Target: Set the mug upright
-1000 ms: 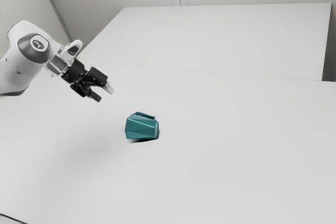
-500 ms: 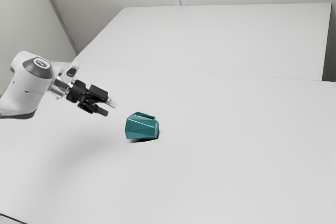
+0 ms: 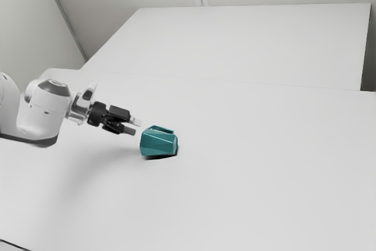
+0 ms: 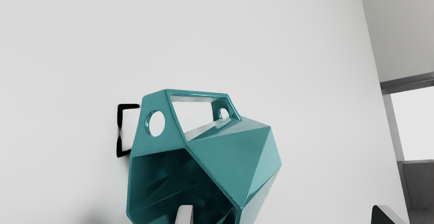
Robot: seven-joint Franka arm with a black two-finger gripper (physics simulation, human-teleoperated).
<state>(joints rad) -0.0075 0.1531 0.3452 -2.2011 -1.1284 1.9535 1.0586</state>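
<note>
A little left of and below the middle of the exterior view, the teal faceted mug lies on its side on the broad white counter. Its angular handle is on the upper side, its base is toward the exterior view's right, and its mouth is toward my arm. The white and grey robot arm comes in from the left edge of the frame, and at its end I have the black fingers with pale tips. They are just beside the mouth of the mug, at its upper left in the frame. The fingers are apart, and they are clamped on nothing.

In the wrist view I look partly into the dark inside of the mug. The tip of one finger overlaps this opening, but I cannot tell if it is really inside. The tip of the other finger is well apart from it, past the outer side of the mug. I can see round holes in the handle, and beside it a black bracket-like shape against the counter; what it is, I cannot tell.

At the lower left corner of the exterior view there is a thin dark line.
</note>
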